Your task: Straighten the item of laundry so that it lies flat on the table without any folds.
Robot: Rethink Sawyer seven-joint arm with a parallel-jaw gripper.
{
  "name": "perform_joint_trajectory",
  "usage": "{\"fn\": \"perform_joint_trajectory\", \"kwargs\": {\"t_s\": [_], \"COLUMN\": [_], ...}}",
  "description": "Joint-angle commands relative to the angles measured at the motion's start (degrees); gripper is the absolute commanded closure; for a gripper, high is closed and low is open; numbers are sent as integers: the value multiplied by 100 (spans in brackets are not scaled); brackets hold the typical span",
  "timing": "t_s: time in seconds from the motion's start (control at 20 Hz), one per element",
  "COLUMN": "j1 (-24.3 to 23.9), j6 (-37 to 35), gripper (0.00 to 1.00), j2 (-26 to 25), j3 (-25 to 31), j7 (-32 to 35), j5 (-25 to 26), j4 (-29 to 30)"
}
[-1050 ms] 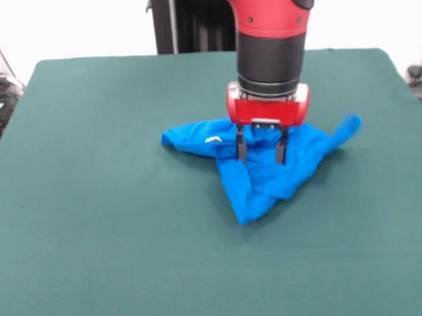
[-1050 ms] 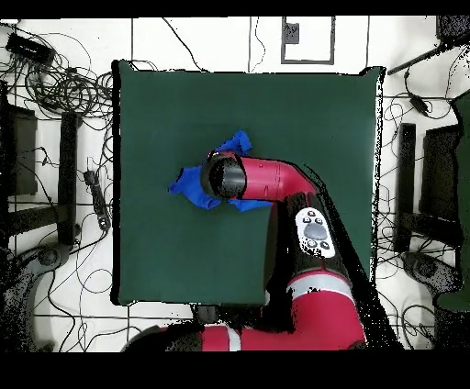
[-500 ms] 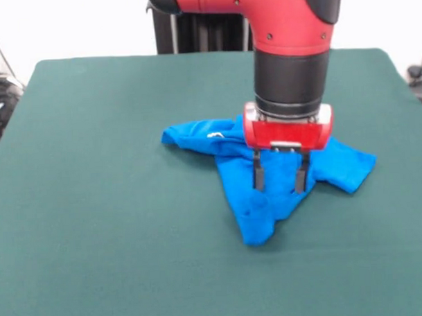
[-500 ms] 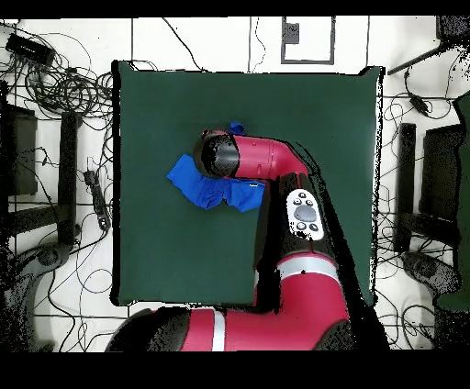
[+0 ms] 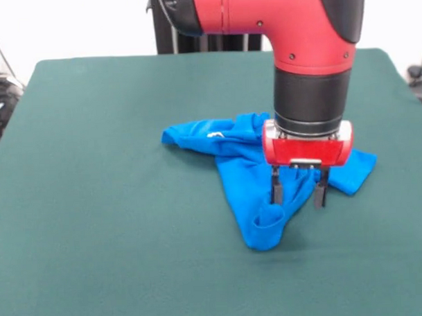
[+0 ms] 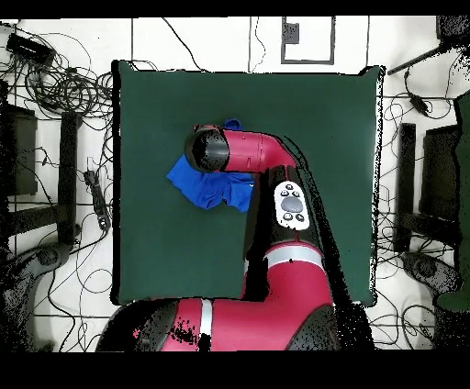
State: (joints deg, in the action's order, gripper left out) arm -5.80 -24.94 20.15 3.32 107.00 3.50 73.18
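- Laundry: the blue T-shirt (image 5: pixel 250 181) lies crumpled near the middle of the green table (image 5: pixel 95 224), bunched into folds, with a small white mark showing on its upper left part.
- The gripper (image 5: pixel 298 187) hangs over the shirt's right side, its 2 dark fingers (image 5: pixel 274 187) spread apart with nothing between them (the tips sit in front of the cloth; contact cannot be judged).
- From overhead, the red arm (image 6: pixel 248 151) covers much of the shirt.

bright blue t-shirt (image 5: pixel 250 177) with a small white mark, dark green table (image 5: pixel 95 203), red and black arm (image 5: pixel 297 51).
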Motion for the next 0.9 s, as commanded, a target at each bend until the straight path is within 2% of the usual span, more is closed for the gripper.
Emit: {"fn": "perform_joint_trajectory", "kwargs": {"t_s": [0.05,0.35,0.6,0.9], "j1": [136,105,641,1163], "j6": [-545,-430,-495,-422], "gripper": [0,0,0,0], "j2": [-81,-117,-22,-263], "j3": [173,223,-70,-209], "j7": [838,839,1433,1980], "j5": [-274,-279,-432,-1015], "j4": [-38,10,-30,-305]}}
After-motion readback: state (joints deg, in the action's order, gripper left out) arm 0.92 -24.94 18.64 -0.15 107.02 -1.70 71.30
